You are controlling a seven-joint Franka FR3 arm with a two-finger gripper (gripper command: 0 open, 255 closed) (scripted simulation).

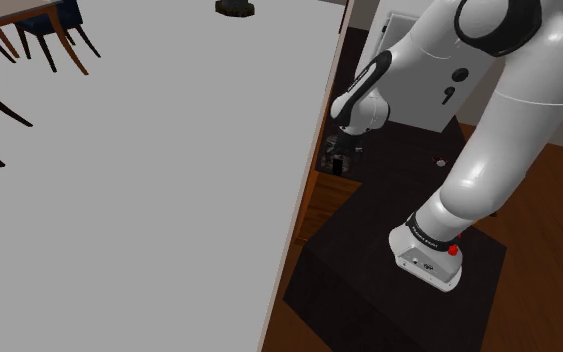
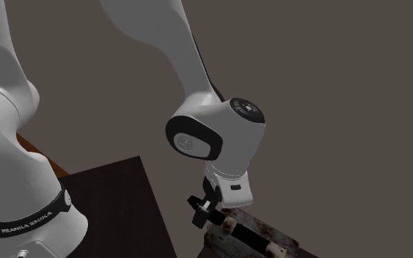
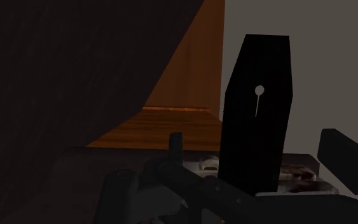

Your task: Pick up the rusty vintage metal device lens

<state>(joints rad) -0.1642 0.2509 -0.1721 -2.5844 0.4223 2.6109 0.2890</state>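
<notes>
One risk — the black claw (image 2: pixel 213 214) (spread or pinching, I cannot tell) hangs beside the rusty dark metal device lens (image 2: pixel 252 236), right of the grey floor (image 1: pixel 169 200); closing skewed could shove it away.

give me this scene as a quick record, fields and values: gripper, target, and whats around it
gripper: black gripper, low, right at the rusty device
target: rusty device, beside the stand, under the hand
stand: dark box
table: brown wood, shoulder view's upper left
chairs: blue-seated chairs, shoulder view's upper left
floor: wood floor, grey under the chairs
</notes>
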